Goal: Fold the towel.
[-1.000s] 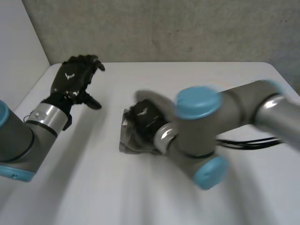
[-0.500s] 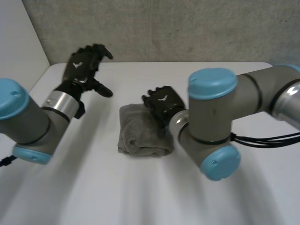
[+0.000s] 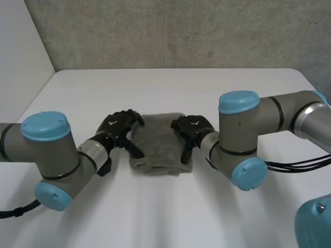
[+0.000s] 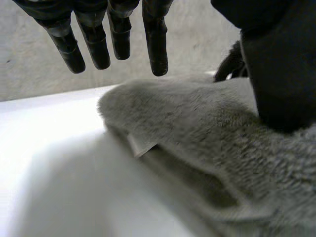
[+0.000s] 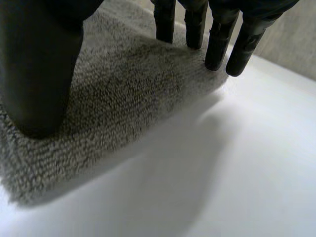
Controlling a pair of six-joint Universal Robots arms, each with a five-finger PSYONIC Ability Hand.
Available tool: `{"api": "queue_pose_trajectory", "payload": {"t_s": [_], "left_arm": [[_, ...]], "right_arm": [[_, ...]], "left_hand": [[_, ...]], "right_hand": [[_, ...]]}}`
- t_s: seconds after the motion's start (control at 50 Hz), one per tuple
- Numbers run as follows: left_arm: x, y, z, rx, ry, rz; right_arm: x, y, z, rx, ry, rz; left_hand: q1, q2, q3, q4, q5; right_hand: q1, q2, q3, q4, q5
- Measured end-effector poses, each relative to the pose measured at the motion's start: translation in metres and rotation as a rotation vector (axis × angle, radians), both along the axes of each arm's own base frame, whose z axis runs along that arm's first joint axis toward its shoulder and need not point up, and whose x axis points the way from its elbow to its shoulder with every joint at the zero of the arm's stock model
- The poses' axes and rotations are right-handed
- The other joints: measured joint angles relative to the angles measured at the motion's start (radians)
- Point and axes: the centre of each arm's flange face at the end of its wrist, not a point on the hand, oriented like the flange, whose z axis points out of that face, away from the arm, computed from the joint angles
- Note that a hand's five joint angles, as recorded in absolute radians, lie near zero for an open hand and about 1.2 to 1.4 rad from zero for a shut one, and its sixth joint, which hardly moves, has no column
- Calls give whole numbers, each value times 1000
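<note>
A grey towel (image 3: 158, 147) lies folded into a small thick pad on the white table (image 3: 165, 88). My left hand (image 3: 120, 132) is at its left edge and my right hand (image 3: 192, 132) at its right edge, facing each other across it. In the left wrist view the left hand (image 4: 118, 29) holds its fingers straight above the towel (image 4: 207, 143), with the thumb resting on the pile. In the right wrist view the right hand (image 5: 217, 44) also has straight fingers over the towel (image 5: 128, 94), and its thumb lies on the cloth. Neither hand grips the towel.
A small label tab (image 4: 140, 145) sticks out from between the towel's layers on the left side. The table's far edge (image 3: 176, 69) meets a grey wall. Bare tabletop surrounds the towel.
The left hand came down from the far left corner to the towel's left edge. The right hand left the top of the towel, opened, and settled at its right edge.
</note>
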Motion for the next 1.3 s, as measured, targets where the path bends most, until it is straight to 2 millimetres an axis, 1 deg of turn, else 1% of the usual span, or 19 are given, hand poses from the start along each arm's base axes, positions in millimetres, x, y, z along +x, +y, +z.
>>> {"api": "queue_pose_trajectory", "payload": {"t_s": [0.08,0.16,0.22,0.3,0.36,0.42,0.44,0.46,0.48,0.54,0.56,0.62,0.64,0.7,0.76,0.88,0.96,1.1,1.3], "left_arm": [[8,-3,-7,-9,-50,9],[8,-3,-8,-19,-67,4],[5,-2,-5,-31,-68,-6],[-3,0,4,-61,-57,-27],[-10,2,15,-93,-43,-43],[-15,3,33,-136,-21,-54],[-16,3,38,-146,-16,-55],[-16,4,47,-167,-7,-56],[-16,4,52,-176,-2,-57],[-15,6,76,-221,18,-55],[-14,7,87,-234,24,-53],[-11,10,110,-258,35,-47],[-10,11,114,-261,36,-46],[-3,16,140,-278,44,-34],[5,19,159,-284,49,-15],[22,18,181,-272,49,44],[29,15,188,-261,43,81],[36,11,192,-237,31,116],[46,4,195,-232,21,176]], "right_arm": [[-3,0,-8,22,15,-5],[-4,0,-7,23,16,-8],[-3,0,-1,11,9,-10],[-2,0,16,-22,-14,-14],[-2,0,34,-52,-41,-19],[-3,1,62,-99,-79,-31],[-4,2,67,-108,-85,-34],[-6,3,79,-129,-99,-41],[-7,3,84,-137,-105,-44],[-15,7,113,-183,-130,-70],[-20,7,125,-200,-136,-88],[-36,6,148,-232,-144,-143],[-40,6,152,-237,-145,-156],[-62,2,172,-260,-146,-232],[-81,-2,185,-275,-143,-296],[-106,-8,200,-302,-144,-374],[-115,-11,205,-315,-148,-397],[-117,-12,208,-322,-151,-401],[-114,-10,203,-306,-152,-392]], "left_hand": [[0,0,0,0,13],[0,0,0,0,14],[0,0,0,0,14],[0,0,0,0,14],[0,0,0,0,14],[0,0,0,0,14],[0,0,0,0,14],[0,0,0,-1,14],[0,0,0,0,14],[0,0,-1,-1,14],[0,0,-1,-1,13],[0,0,-1,-2,13],[0,0,-1,-2,13],[0,0,-1,-2,13],[-2,-2,-2,-2,9],[-2,-2,-2,-2,5],[-2,-2,-2,-2,5],[-2,-2,-2,-2,5],[-2,-2,-2,-2,5]], "right_hand": [[-24,-2,-1,0,0],[-33,-12,-6,0,0],[-33,-12,-6,0,0],[-33,-12,-6,0,0],[-33,-12,-6,0,0],[-33,-12,-6,0,0],[-33,-12,-6,0,0],[-33,-12,-6,0,0],[-33,-12,-6,0,0],[-33,-12,-6,0,0],[-33,-12,-6,0,0],[-33,-12,-6,0,0],[-33,-12,-6,0,0],[-33,-12,-6,0,0],[-33,-12,-6,0,0],[-33,-12,-6,0,0],[-33,-12,-6,0,0],[-33,-12,-6,0,0],[-33,-12,-7,0,0]]}}
